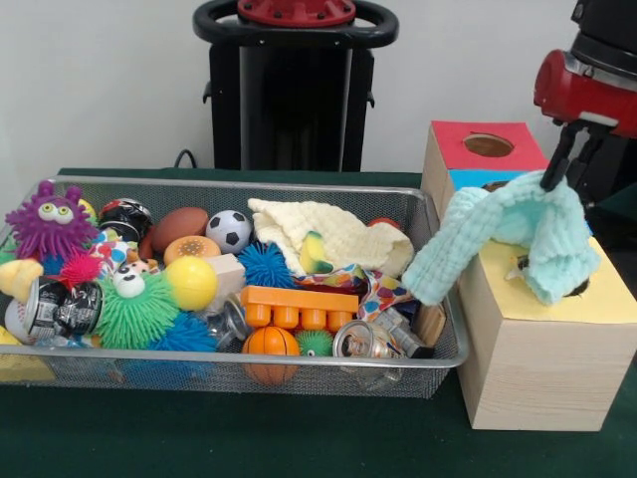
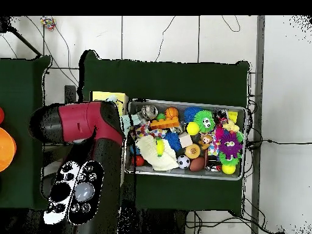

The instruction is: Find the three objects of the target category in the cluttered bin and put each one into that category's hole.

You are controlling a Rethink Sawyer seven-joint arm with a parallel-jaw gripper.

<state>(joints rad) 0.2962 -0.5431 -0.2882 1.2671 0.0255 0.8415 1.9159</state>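
The hand is clamped on a mint cloth; the cloth hangs over the yellow box's hole (mostly covered); release lies straight down.

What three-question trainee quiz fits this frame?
1. True or false: the gripper holds a mint cloth above the yellow-panelled box.
2. Which cloth lies in the bin: A pale yellow, B solid black?
3. Fill in: the purple spiky toy sits at the bin's ___ end in the front view.

Key: 1 true; 2 A, the pale yellow cloth; 3 left.
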